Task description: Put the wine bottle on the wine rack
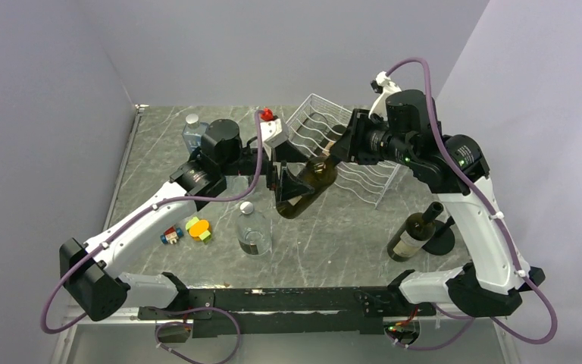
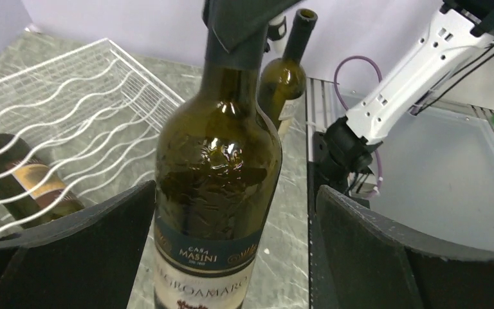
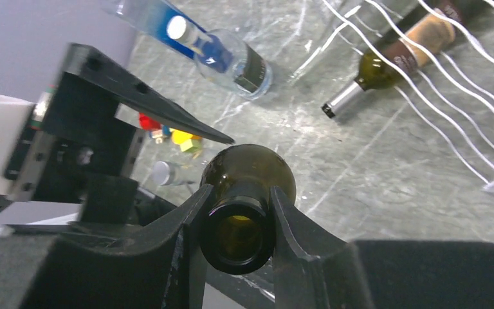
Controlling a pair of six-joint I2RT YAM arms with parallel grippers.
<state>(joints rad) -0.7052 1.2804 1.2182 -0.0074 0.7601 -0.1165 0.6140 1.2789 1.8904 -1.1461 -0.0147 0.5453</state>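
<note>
- The bench (image 1: 326,250) was a grey surface with marble-like veins, closed by pale walls on the left, far and right sides.
- The wine rack (image 1: 314,114), of white wire, stood sloped at the far side, right of the middle.
- A dark bottle with a brown label (image 3: 392,61) lay on its side below the wires, its neck coming out past the rack's edge.
- A clear plastic bottle (image 1: 194,130) stood far left.
- A clear glass bottle with a silver cap (image 1: 253,230) stood near the middle.
- Just left of it lay an orange and green toy (image 1: 198,228) and small coloured blocks (image 1: 171,235).
- A green bottle with a white label (image 1: 413,233) was at the right, touching a black round base (image 1: 443,241).
</note>
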